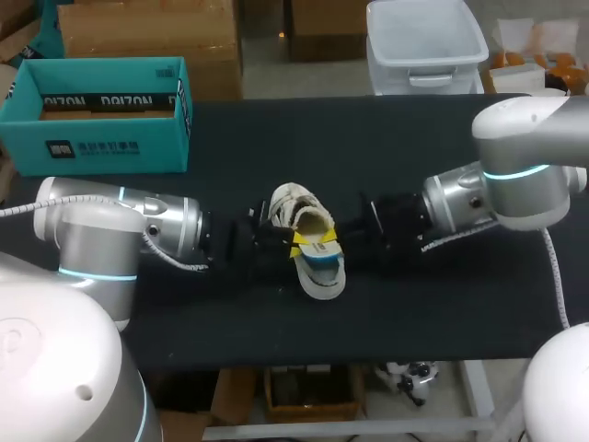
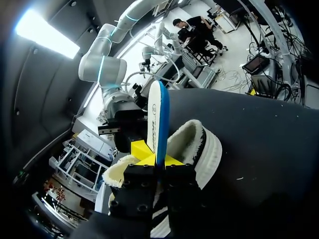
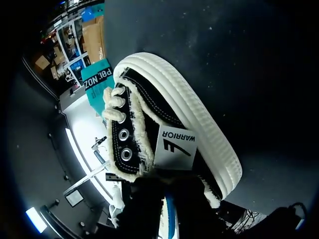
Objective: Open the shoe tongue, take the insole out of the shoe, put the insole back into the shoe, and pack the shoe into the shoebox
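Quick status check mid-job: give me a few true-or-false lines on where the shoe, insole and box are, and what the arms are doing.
1. The shoe lies on the black table between the left gripper and the right gripper. True.
2. The insole stands on edge between the left gripper's fingers. True.
3. The shoe is already packed in the teal shoebox. False: the shoe is out on the table, and the shoebox stands apart near the far left corner.
4. The shoebox is closed with a lid. False: it is open at the top.
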Controlling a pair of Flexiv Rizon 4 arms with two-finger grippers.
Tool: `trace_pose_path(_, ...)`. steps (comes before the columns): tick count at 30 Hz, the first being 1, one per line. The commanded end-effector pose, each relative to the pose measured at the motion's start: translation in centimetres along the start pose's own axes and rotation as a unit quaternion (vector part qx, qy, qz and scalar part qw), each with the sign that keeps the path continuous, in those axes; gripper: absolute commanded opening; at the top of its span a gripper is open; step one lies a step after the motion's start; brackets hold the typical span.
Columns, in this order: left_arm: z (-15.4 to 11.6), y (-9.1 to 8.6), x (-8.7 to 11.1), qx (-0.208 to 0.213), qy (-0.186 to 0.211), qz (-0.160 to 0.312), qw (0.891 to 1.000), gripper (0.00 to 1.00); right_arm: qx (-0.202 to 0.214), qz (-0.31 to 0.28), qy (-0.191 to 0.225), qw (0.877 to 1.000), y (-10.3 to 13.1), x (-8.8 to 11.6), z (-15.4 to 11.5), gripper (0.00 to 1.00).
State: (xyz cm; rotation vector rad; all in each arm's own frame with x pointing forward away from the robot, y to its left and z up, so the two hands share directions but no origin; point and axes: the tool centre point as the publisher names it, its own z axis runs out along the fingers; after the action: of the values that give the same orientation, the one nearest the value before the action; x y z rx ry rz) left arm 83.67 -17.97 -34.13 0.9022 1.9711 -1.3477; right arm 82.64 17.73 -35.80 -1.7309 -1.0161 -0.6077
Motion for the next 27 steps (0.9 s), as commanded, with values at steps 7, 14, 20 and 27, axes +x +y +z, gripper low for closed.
trace_pose_path(7,0.2,0.3,0.3,0.010,0.001,-0.003,1.000,0.00,-0.014,-0.003,0.004,1.000,-0.7,-0.6,-0.9,0.38)
trace_pose_path(14,0.1,-0.7,0.5,0.021,0.004,0.013,1.000,0.00,-0.037,-0.013,0.003,0.999,-2.8,-0.5,-1.9,0.73)
trace_pose_path(20,0.2,-1.2,0.5,0.023,0.005,0.020,1.000,0.00,-0.038,-0.017,0.008,0.999,-3.2,-0.7,-1.8,0.16)
trace_pose_path(27,0.5,-1.4,0.5,0.024,0.007,0.021,0.999,0.00,-0.026,-0.020,0.018,0.999,-3.2,-0.8,-1.3,0.00)
